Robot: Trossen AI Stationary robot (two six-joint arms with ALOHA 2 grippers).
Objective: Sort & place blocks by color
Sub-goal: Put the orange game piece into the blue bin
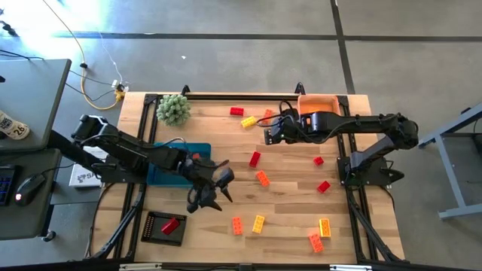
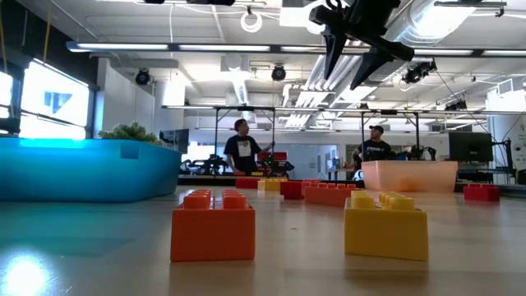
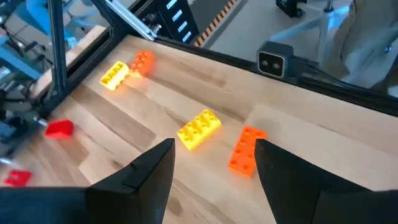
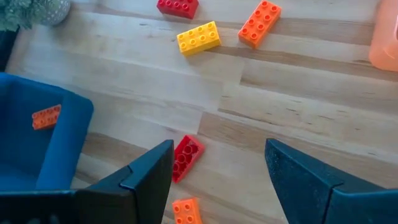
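Sorting looks barely begun: one orange studded plastic brick point(image 4: 46, 116) lies in the blue tray point(image 4: 62, 149) and a red brick point(image 1: 170, 224) in the black tray point(image 1: 153, 230), while the others lie scattered over the wooden table point(image 1: 286, 203). The left gripper point(image 1: 212, 190), lower centre of the high view, hangs wide and empty above a yellow brick point(image 3: 199, 129) and an orange brick point(image 3: 245, 151). The right gripper point(image 1: 269, 134), upper centre, is wide and empty too. Next, the left gripper probably needs to descend over one brick and close.
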